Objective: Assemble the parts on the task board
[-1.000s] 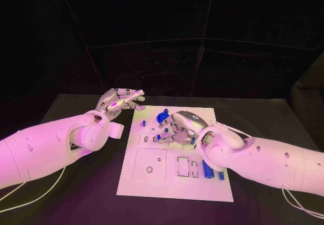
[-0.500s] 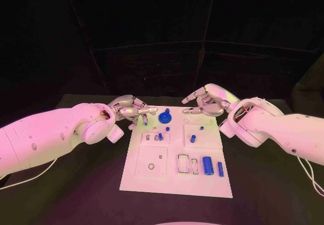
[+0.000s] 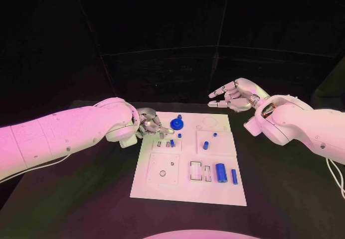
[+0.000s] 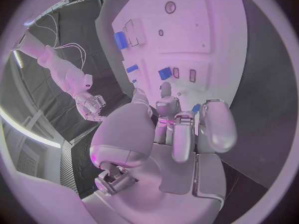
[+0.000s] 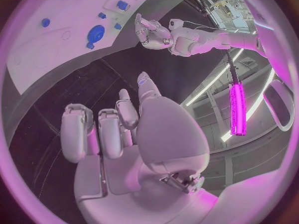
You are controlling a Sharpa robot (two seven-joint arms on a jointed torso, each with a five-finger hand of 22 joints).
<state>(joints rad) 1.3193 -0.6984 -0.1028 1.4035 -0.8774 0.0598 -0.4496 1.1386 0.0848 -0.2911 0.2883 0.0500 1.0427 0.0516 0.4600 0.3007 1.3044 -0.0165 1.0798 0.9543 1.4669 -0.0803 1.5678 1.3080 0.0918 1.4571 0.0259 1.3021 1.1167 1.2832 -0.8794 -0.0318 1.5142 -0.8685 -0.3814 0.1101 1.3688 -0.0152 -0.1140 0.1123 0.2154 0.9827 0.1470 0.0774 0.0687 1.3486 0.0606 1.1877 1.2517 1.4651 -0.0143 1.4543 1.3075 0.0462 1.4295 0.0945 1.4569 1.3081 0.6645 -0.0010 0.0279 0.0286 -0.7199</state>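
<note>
Setting: a dark room with black drapes behind a black desk (image 3: 86, 199), lit in pink.
Task board: the white task board (image 3: 188, 191) lay flat in the middle of the desk, its long side running away from the robot.
Parts: a round blue part with a small knob (image 3: 177, 124) sat near the board's far left corner; a small blue peg (image 3: 206, 146) stood near the middle; two long blue cylinders (image 3: 221, 173) lay side by side by the near right edge, beside empty rectangular slots.
Left hand: the left hand (image 3: 149, 125) hovered at the board's far left edge, fingers curled inward; whether anything was pinched in them I could not tell from any view.
Right hand: the right hand (image 3: 236, 95) was raised well above and beyond the board's far right corner, fingers spread and holding nothing.
Risk, left side: the left fingers (image 4: 215, 127) were close to the small blue pieces (image 3: 171, 144) by the board's left pockets; a low sweep could, I judged, knock them out of place.
Risk, board: it seemed to lie loose on the desk, so a sideways press might slide it and spoil alignment.
Risk, cylinders: lying on their sides, they would likely roll if nudged.
Risk, right side: coming down from that height, the right hand could land off target.
</note>
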